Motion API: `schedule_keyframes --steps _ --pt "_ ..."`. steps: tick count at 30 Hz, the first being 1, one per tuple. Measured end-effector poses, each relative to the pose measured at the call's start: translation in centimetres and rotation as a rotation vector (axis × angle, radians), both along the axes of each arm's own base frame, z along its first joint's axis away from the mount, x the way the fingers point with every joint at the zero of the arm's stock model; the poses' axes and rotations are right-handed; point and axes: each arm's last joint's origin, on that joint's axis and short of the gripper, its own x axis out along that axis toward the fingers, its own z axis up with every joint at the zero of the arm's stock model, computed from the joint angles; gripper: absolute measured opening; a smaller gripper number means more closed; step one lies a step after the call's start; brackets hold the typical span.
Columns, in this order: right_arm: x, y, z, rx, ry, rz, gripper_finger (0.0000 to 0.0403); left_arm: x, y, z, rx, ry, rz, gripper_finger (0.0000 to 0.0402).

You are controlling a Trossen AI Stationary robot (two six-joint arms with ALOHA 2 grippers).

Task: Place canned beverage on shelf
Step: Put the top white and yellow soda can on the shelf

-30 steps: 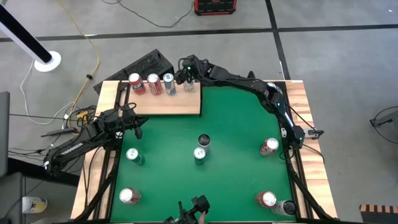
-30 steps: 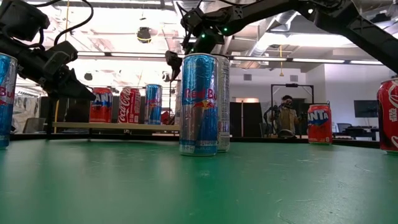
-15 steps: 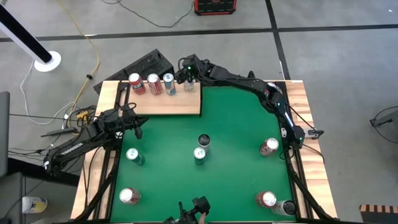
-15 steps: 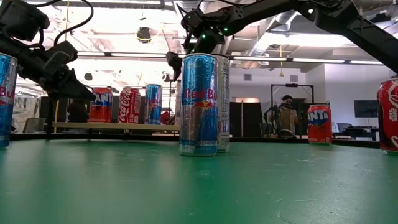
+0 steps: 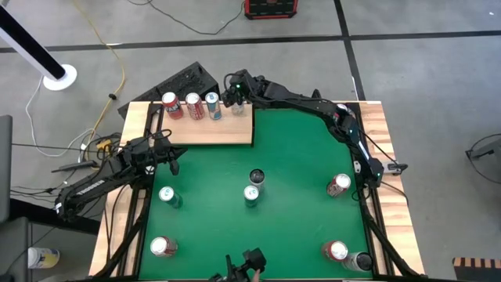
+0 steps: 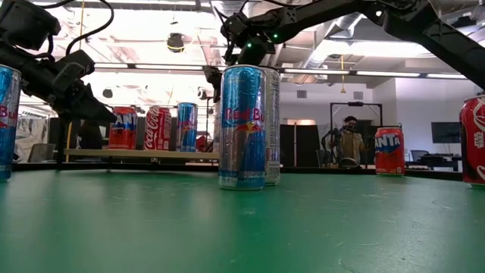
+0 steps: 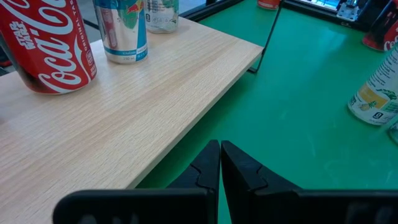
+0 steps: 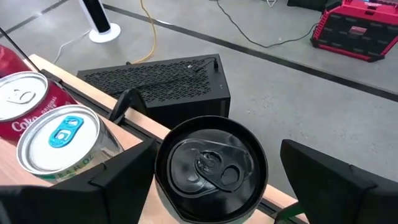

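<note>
Right gripper [image 8: 211, 186] at the shelf's [image 5: 211, 131] far right corner, jaws spread wide either side of a dark-topped can [image 8: 211, 163] standing on the shelf beside three other cans; left gripper [image 7: 220, 163] clenched empty, near the shelf's front edge.

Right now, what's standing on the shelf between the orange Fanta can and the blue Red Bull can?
A red Coca-Cola can stands between them on the shelf, clearest in the low view.
</note>
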Motion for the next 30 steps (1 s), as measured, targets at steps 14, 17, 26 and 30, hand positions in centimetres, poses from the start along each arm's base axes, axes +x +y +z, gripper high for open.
schedule_keyframes --steps 14,17,26,30 --pt "0.06 0.13 -0.08 0.018 0.023 0.088 0.0281 0.00 0.00 0.00 0.000 0.000 0.000 0.0000" --pt "0.14 0.18 -0.04 0.019 0.038 0.165 0.0280 0.00 0.00 0.00 0.000 0.000 0.000 0.0000" --pt "0.08 0.34 -0.19 -0.004 0.126 0.342 0.0278 0.00 0.00 0.00 0.000 0.000 0.000 0.0000" --pt "-0.13 -0.05 -0.20 -0.016 0.150 0.408 0.0278 0.00 0.00 0.00 0.000 0.000 0.000 0.0000"
